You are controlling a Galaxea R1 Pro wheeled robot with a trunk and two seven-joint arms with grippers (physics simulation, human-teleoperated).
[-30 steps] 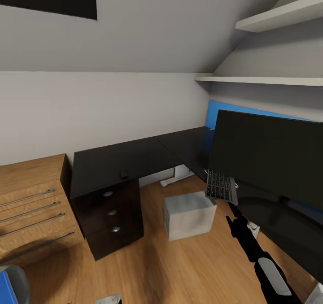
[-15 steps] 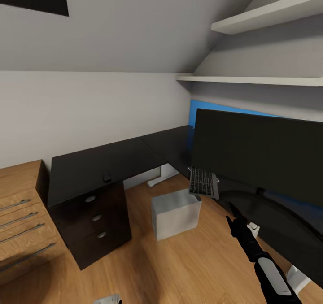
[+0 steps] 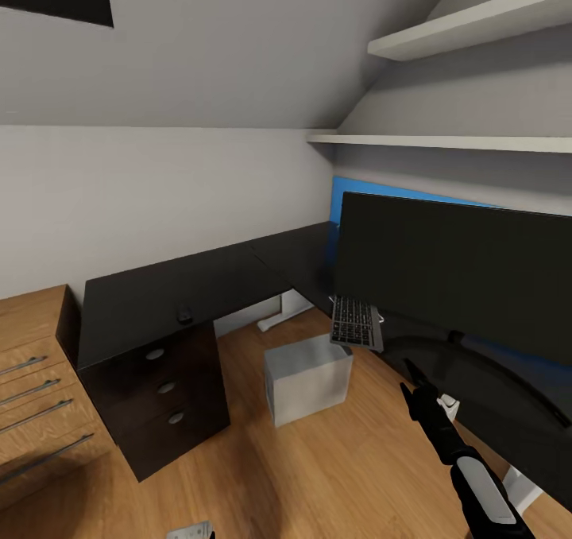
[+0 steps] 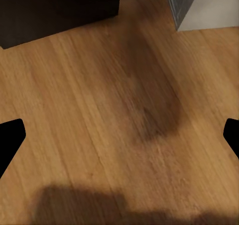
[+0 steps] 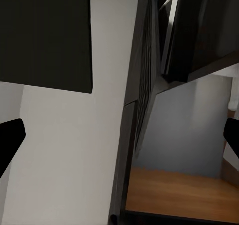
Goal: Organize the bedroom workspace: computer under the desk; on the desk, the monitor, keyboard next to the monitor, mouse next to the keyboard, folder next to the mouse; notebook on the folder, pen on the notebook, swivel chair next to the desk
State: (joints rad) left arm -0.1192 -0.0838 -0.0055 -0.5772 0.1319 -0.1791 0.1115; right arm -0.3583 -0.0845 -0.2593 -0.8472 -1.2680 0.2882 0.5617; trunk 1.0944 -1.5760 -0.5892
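The black L-shaped desk (image 3: 199, 288) runs along the wall and turns to the right. On its right wing stands the wide black monitor (image 3: 453, 269). The keyboard (image 3: 355, 323) lies tilted at the desk's edge below the monitor's left end; the right wrist view shows the keyboard (image 5: 144, 100) edge-on. A small black mouse (image 3: 184, 315) sits on the left wing above the drawers. The grey computer (image 3: 308, 378) stands on the floor in front of the desk's corner. My right gripper (image 3: 410, 374) (image 5: 119, 135) is open, short of the keyboard. My left gripper (image 4: 119, 135) is open over bare floor.
A light wooden drawer cabinet (image 3: 32, 380) stands left of the desk's black drawers (image 3: 167, 388). Two white shelves (image 3: 469, 137) hang above the monitor, with a blue panel (image 3: 373, 191) behind it. Wooden floor (image 3: 318, 475) lies open before me. The computer's corner (image 4: 199, 6) is near my left gripper.
The whole view has shifted left, so the camera has turned right. My right arm keeps its place in the picture. The keyboard and monitor shifted together with the room.
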